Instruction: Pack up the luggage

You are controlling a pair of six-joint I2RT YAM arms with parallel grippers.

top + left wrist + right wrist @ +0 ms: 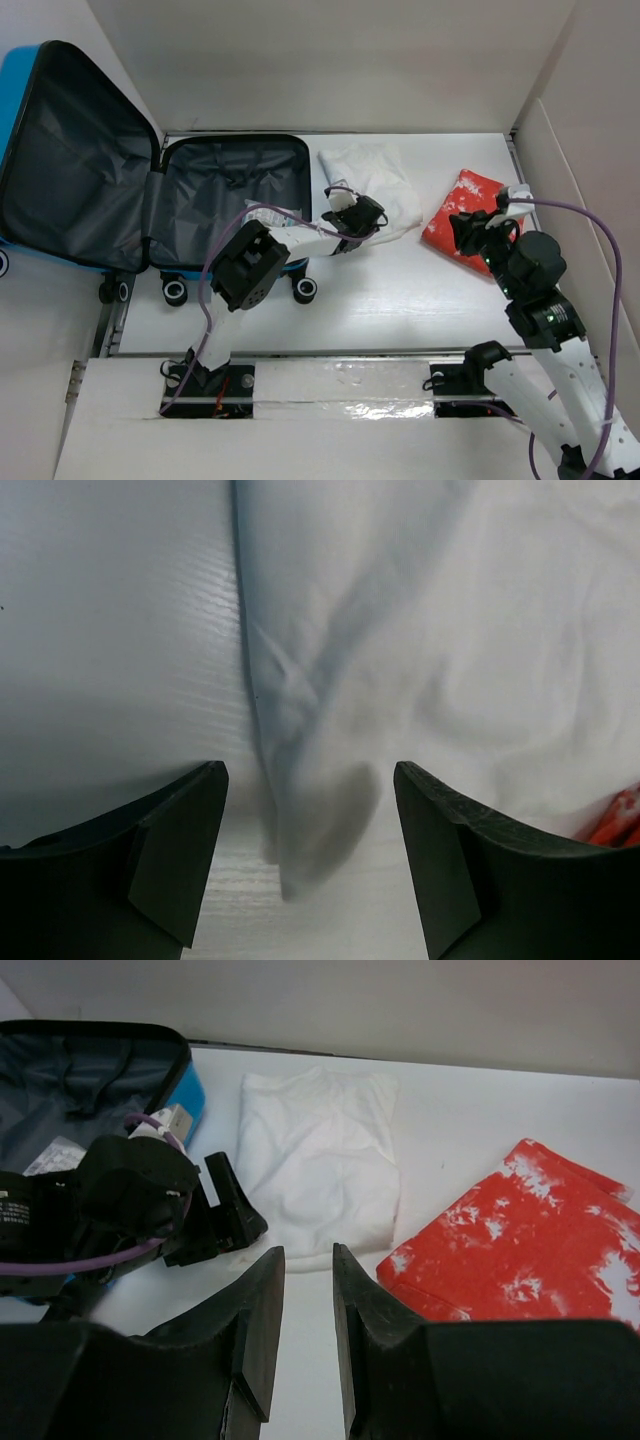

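The blue luggage (235,185) lies open at the left, grey lining up, its lid (70,170) leaning back. A folded white garment (375,185) lies just right of it, and a red-and-white garment (465,208) further right. My left gripper (368,214) is open at the white garment's near-left edge; in the left wrist view a fold of the white garment (300,740) lies between the spread fingers (180,860). My right gripper (305,1260) hovers near the red garment (520,1250), jaws narrowly open and holding nothing.
The luggage's black wheels (175,291) stand at its near side. A white tag (55,1155) lies on the lining. White walls (570,200) close in the back and right. The left arm (120,1210) reaches across in front of the luggage.
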